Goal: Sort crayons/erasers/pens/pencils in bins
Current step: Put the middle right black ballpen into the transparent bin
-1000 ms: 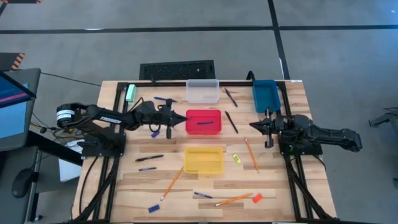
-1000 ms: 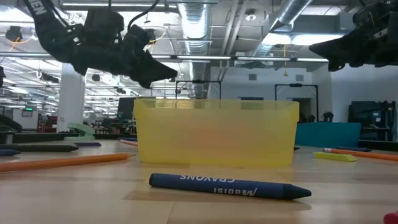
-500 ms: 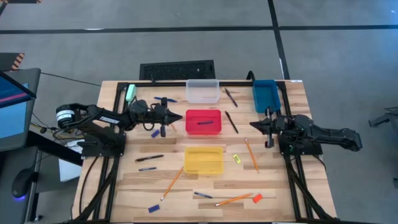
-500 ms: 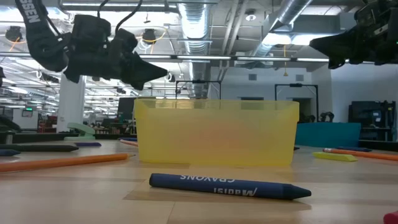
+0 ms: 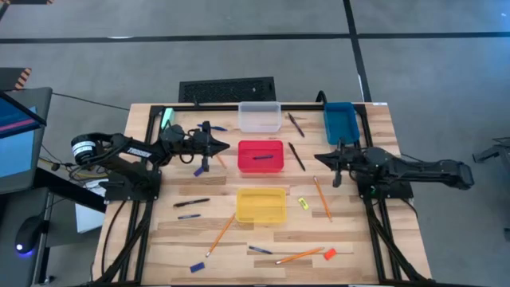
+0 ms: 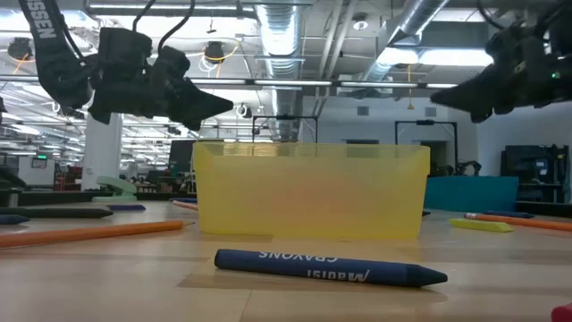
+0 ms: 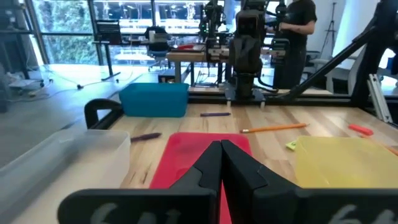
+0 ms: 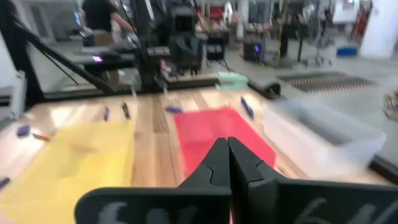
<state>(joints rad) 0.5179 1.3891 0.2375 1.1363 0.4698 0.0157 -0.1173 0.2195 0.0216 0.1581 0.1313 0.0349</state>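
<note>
My left gripper [image 5: 227, 146] hovers shut and empty left of the red bin [image 5: 260, 167], which holds one dark crayon [image 5: 260, 158]. My right gripper [image 5: 317, 159] hangs shut and empty right of that bin, above the table. The clear bin [image 5: 260, 117], blue bin [image 5: 340, 121] and yellow bin [image 5: 261, 205] stand around it. Pencils [image 5: 322, 198] [image 5: 222, 233], pens [image 5: 296, 156] [image 5: 191, 202], a blue crayon [image 6: 329, 266], an orange-red eraser [image 5: 330, 253] and a yellow-green eraser [image 5: 303, 202] lie flat on the wood. Both wrist views show the shut fingertips [image 7: 221, 149] [image 8: 227, 146].
A pale green block [image 5: 167, 119] lies at the far left corner. More small blue pieces [image 5: 198, 171] [image 5: 196, 266] lie on the left half. A black frame rail [image 5: 279, 105] runs along the far edge. Bare wood shows between the yellow bin and the left arm.
My left gripper has swung a little toward the table's far left, away from the red bin's left wall, staying shut and level. My right gripper has dipped slightly and tipped. Nothing on the table has moved.
</note>
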